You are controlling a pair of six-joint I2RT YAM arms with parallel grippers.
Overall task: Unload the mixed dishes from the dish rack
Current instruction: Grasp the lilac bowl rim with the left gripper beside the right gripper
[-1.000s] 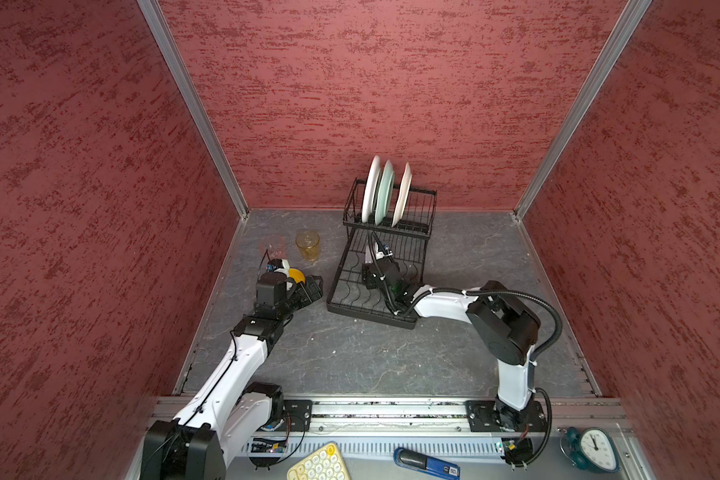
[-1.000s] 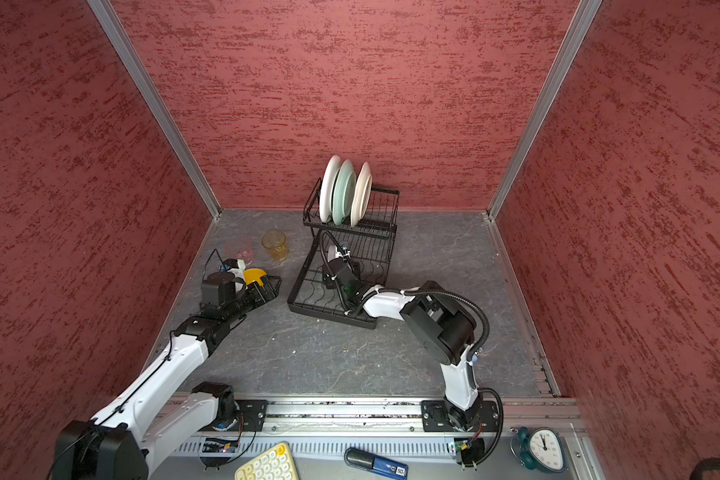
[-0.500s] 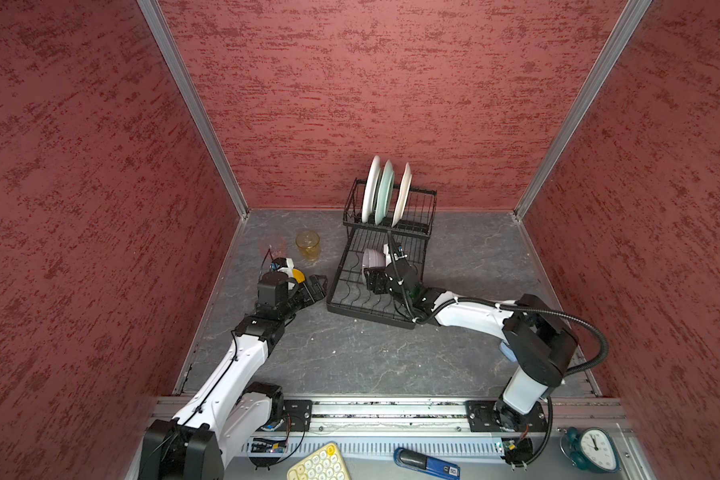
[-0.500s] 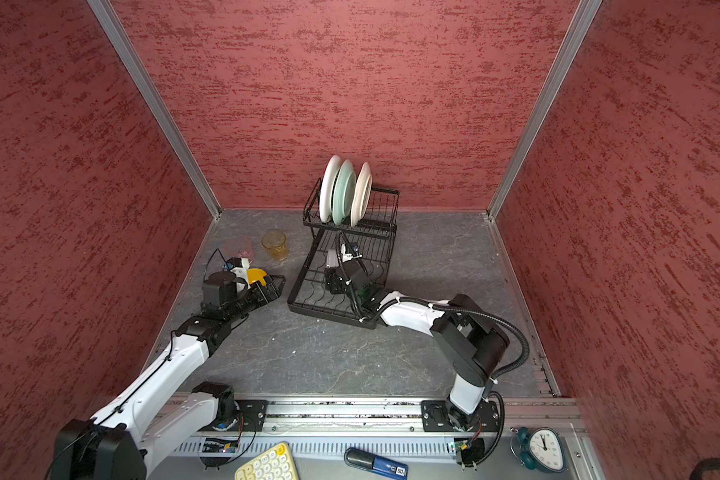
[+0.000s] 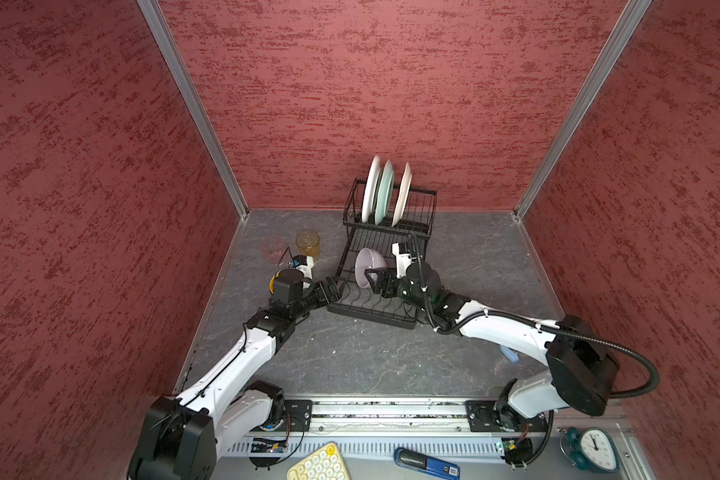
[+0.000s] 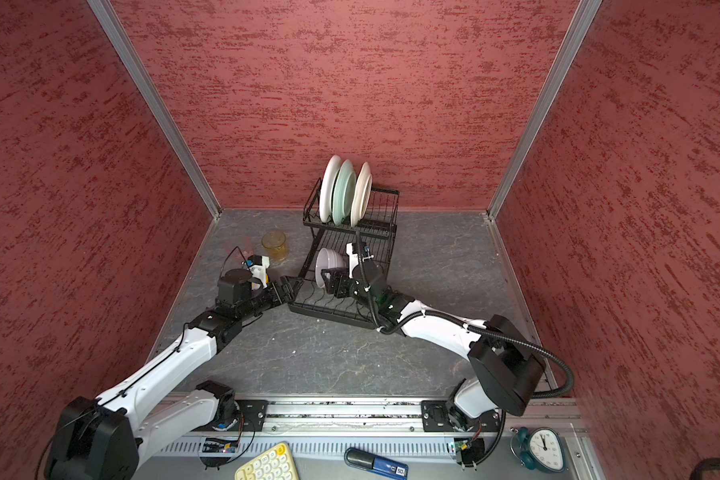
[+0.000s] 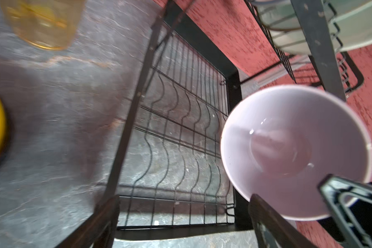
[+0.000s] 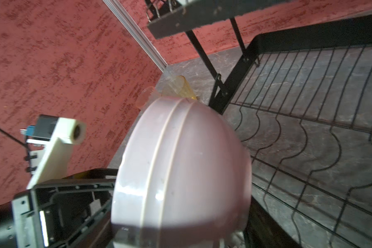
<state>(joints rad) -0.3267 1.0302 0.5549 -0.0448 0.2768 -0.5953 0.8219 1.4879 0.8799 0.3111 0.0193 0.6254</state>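
Robotics lab test cell, not a home kitchen. A metal mounting rail [image 5: 387, 409] is running along the front, carrying the bases of two white robot arms [image 5: 233, 370]. Behind the rail, red textured wall panels [image 5: 350, 83] and aluminium corner posts [image 5: 192, 108] are boxing in a grey stone-look tabletop [image 5: 371, 361] with a dish rack [image 5: 391, 318] standing on it. In front of the rail, a yellow keypad [image 5: 316, 463], a blue handheld device [image 5: 427, 461] and a small clock [image 5: 595, 449] are lying on the bench.

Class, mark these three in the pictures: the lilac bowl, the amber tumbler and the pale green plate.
lilac bowl [image 7: 288, 137]: left wrist view, inner wall.
amber tumbler [image 5: 307, 248]: in a top view, side wall.
pale green plate [image 5: 386, 191]: in a top view, its face.
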